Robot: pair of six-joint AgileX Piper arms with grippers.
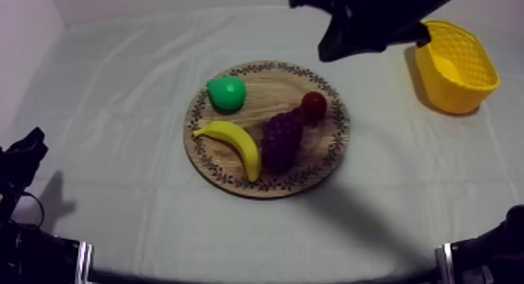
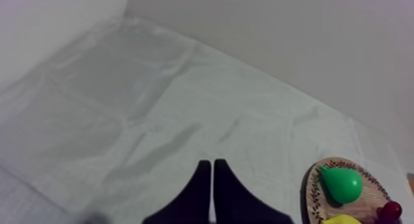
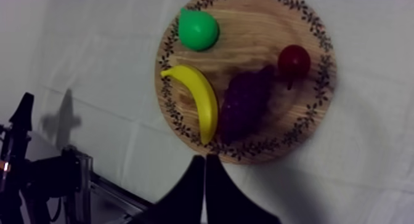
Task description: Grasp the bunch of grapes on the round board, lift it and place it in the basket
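The right end effector [image 3: 205, 160] has its two black fingers pressed together in a narrow wedge with nothing between them, and it hangs high over the counter [image 1: 117, 108], pointing toward the rim of the round wooden board [image 3: 246, 29]. The bunch of grapes [image 3: 245, 104] lies on that board, between the banana [image 3: 196, 98] and the small red fruit [image 3: 294, 59]. The green pear [image 3: 198, 29] sits apart near the rim. The yellow basket [image 1: 451, 92] stands well to the board's right. The left end effector [image 2: 212, 165], likewise closed on nothing, is held above the counter's left side
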